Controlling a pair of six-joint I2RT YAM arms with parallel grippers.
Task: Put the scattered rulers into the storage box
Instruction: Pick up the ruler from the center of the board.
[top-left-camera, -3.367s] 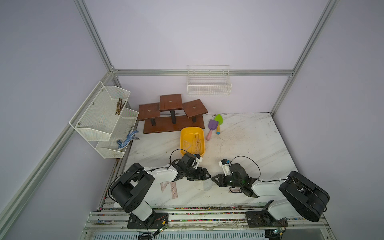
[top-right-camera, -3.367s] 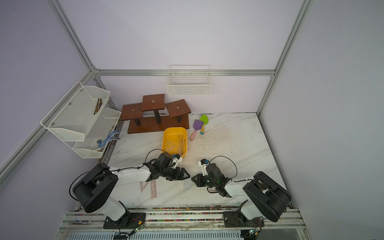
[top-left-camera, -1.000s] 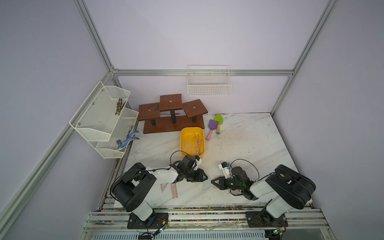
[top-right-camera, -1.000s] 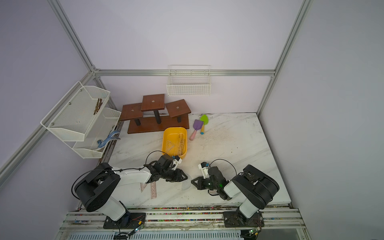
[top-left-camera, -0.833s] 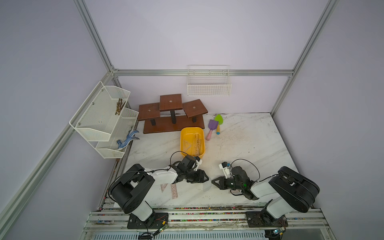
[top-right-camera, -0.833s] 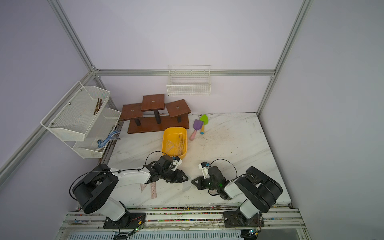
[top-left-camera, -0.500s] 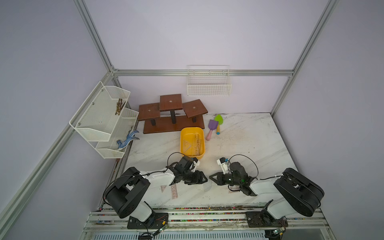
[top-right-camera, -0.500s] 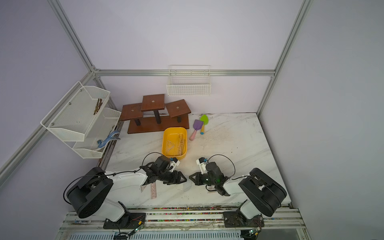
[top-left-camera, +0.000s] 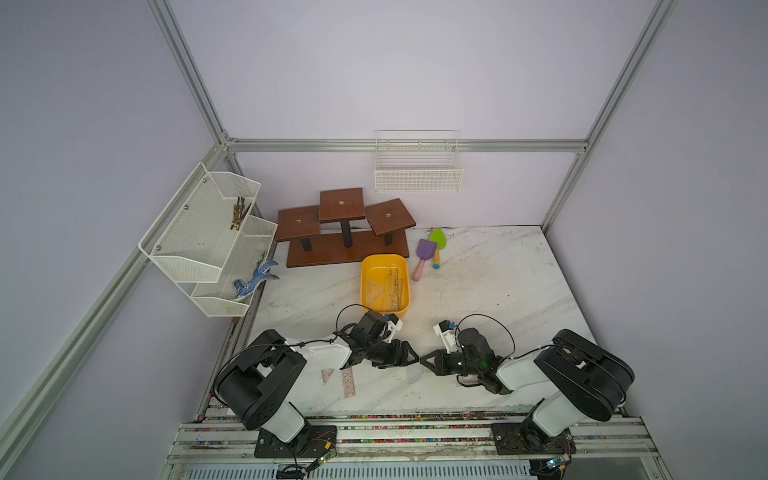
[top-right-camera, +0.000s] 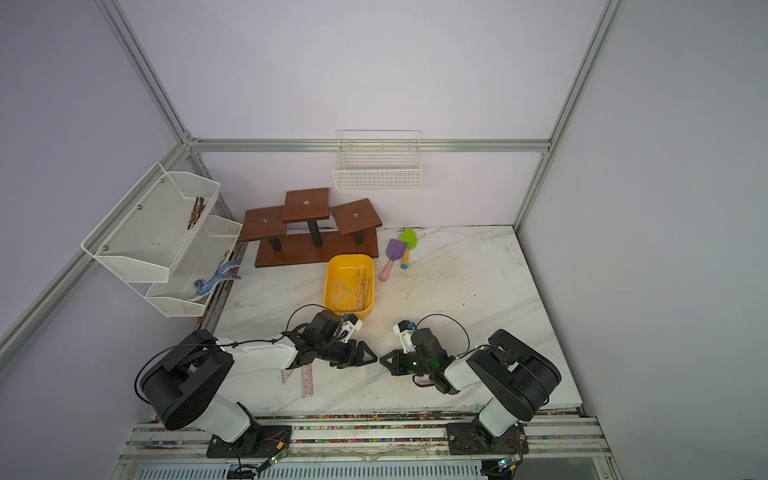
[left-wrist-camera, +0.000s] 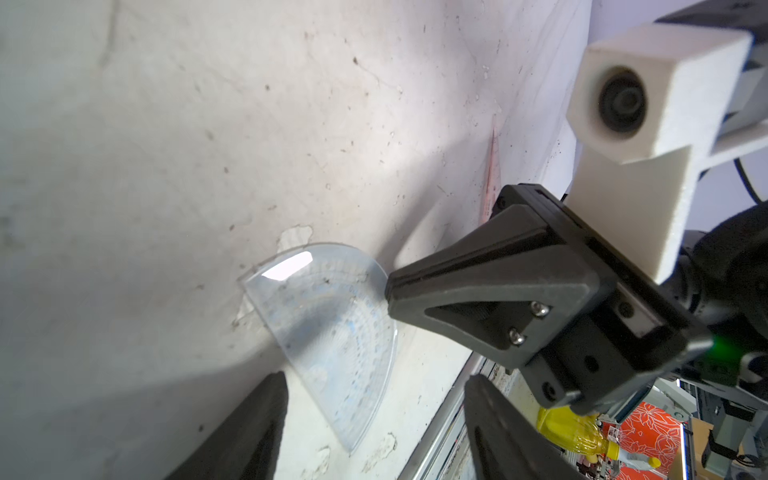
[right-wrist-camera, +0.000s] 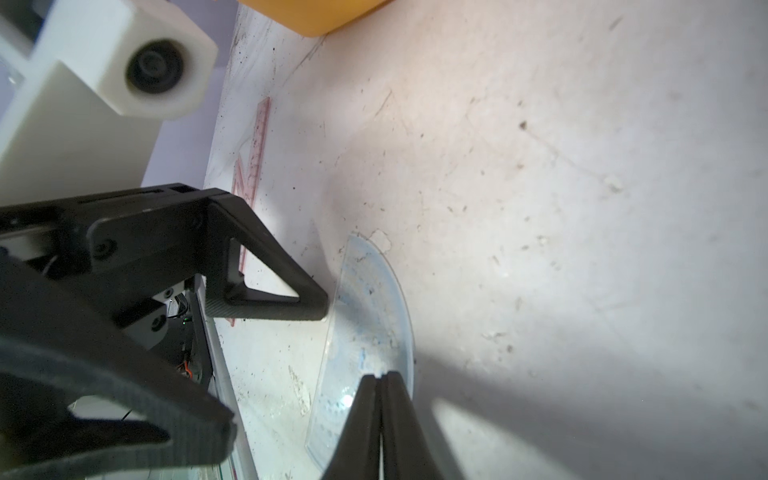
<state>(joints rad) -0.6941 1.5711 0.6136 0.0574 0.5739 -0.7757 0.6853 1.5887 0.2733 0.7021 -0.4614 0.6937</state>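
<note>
The right gripper (left-wrist-camera: 388, 291) is shut on nothing and touches the protractor (left-wrist-camera: 328, 332) by its curved edge, as it lies on the desk (left-wrist-camera: 166, 145) beside the open left gripper (left-wrist-camera: 374, 376).

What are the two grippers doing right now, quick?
Left gripper: open, right beside the clear protractor, holding nothing.
Right gripper: closed with nothing between its jaws, tips resting on the protractor.

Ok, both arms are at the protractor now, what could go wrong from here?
1. The left gripper has open fingers around the clear protractor, seemingly flat on the table; closing could skid it, not grip it.
2. The right gripper, shut, meets its curved edge beside the left fingers; they could clash.
3. Two pink rulers lie by the left arm near the front edge; a sweep could knock them off.
</note>
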